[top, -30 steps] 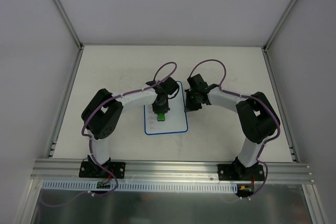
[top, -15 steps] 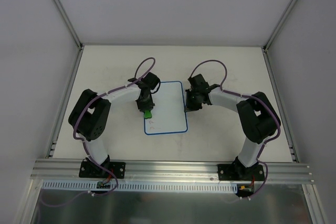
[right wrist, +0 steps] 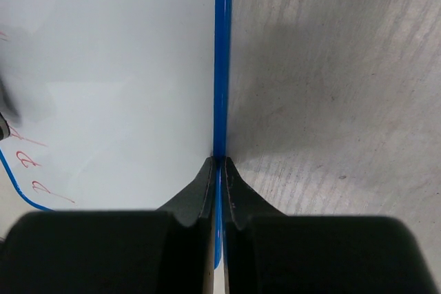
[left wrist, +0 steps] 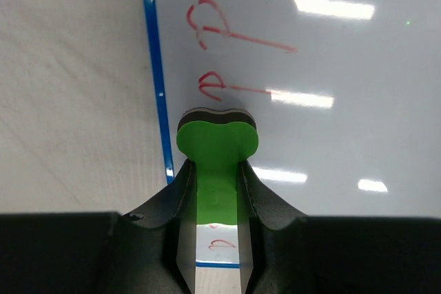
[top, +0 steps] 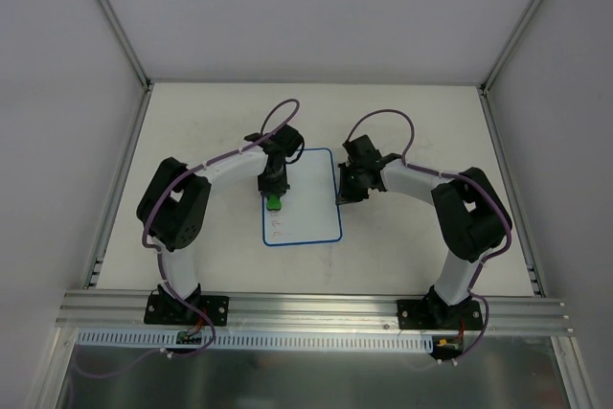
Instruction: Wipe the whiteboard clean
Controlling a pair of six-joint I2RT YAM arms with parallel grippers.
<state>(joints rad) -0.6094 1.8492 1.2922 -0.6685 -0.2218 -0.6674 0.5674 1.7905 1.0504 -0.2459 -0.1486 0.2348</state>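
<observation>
The whiteboard (top: 311, 208), white with a thin blue border, lies flat on the table between the two arms. My left gripper (top: 273, 196) is shut on a green bone-shaped eraser (left wrist: 217, 144), whose dark pad presses on the whiteboard (left wrist: 331, 101) just inside its left border. Red marks (left wrist: 207, 25) run along that border ahead of the eraser, and more show behind it. My right gripper (right wrist: 220, 164) is shut on the blue right edge of the whiteboard (right wrist: 124, 67), fingertips (right wrist: 207, 180) pinched together.
The off-white scuffed tabletop (top: 412, 122) surrounds the board. White walls with metal frame posts (top: 115, 26) enclose three sides. An aluminium rail (top: 316, 308) carrying both arm bases runs along the near edge.
My left gripper has swept the eraser leftward across the board to its left border, then crept slightly back and farther away. The right arm has held still on the board's edge.
</observation>
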